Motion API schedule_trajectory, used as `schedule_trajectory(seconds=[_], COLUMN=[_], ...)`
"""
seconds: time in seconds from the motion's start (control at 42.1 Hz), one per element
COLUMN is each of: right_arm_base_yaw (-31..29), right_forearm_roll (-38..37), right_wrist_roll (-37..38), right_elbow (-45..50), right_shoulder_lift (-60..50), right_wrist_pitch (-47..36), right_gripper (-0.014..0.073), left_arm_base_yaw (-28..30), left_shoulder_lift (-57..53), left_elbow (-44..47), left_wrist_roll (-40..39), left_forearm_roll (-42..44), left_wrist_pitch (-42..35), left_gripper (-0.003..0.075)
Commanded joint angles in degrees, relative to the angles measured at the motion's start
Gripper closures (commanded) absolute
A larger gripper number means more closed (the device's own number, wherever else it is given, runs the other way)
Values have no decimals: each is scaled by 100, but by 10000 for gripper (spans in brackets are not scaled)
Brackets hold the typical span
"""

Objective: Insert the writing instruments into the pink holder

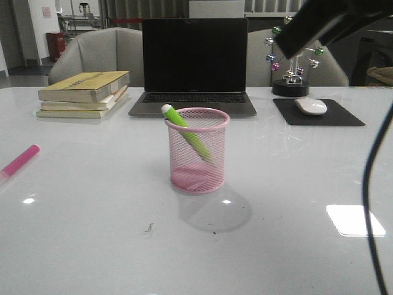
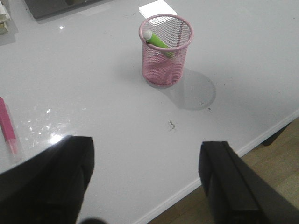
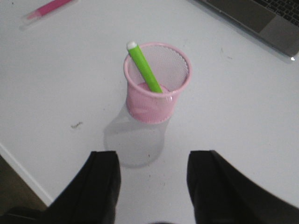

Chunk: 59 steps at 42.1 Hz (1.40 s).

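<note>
The pink mesh holder (image 1: pixel 198 150) stands mid-table, also in the left wrist view (image 2: pixel 165 51) and the right wrist view (image 3: pixel 157 84). The lime green marker (image 1: pixel 186 131) leans inside it, whitish end over the rim (image 2: pixel 158 41) (image 3: pixel 144 66). The magenta marker (image 1: pixel 18 161) lies flat at the table's left edge (image 2: pixel 7 125) (image 3: pixel 49 8). My left gripper (image 2: pixel 145 156) hangs open and empty above the table's front edge. My right gripper (image 3: pixel 153 165) is open and empty, high above the holder; its arm (image 1: pixel 331 21) shows at the front view's top right.
A laptop (image 1: pixel 194 64) stands behind the holder, stacked books (image 1: pixel 83 93) at back left. A mouse (image 1: pixel 311 106) on a black pad (image 1: pixel 316 112) and a ball ornament (image 1: pixel 293 61) sit at back right. A black cable (image 1: pixel 370 184) hangs at right.
</note>
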Motion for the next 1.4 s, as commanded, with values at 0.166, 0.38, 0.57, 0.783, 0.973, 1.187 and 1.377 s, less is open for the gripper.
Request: schedule_trajectory(seconds=[0.166, 0.38, 0.57, 0.783, 0.973, 1.187, 1.377], right_arm_base_yaw=[-46, -46, -46, -46, -46, -46, -46], right_forearm_roll=[-36, -31, 9, 9, 9, 9, 9], right_wrist_roll=[102, 331, 613, 637, 637, 637, 637], right_elbow=[-155, -97, 197, 437, 437, 437, 437], right_shoulder_lift=[-965, -1633, -2192, -2448, -2438, -2438, -2438], right_wrist_pitch=[1082, 1892, 1882, 1772, 1830, 1834, 1834], right_gripper=[145, 184, 198, 198, 198, 198, 198], left_arm_base_yaw=[-49, -49, -49, -49, -49, -16, 573], left_shoulder_lift=[14, 14, 14, 14, 14, 170, 1021], left_elbow=[-149, -149, -149, -149, -149, -198, -688], left_wrist_roll=[-7, -7, -7, -7, -7, -7, -7], left_forearm_roll=[-42, -42, -42, -42, -75, -87, 255], left_wrist_pitch=[-459, -459, -459, -572, -610, -563, 372], left_gripper=[192, 192, 192, 192, 192, 192, 192])
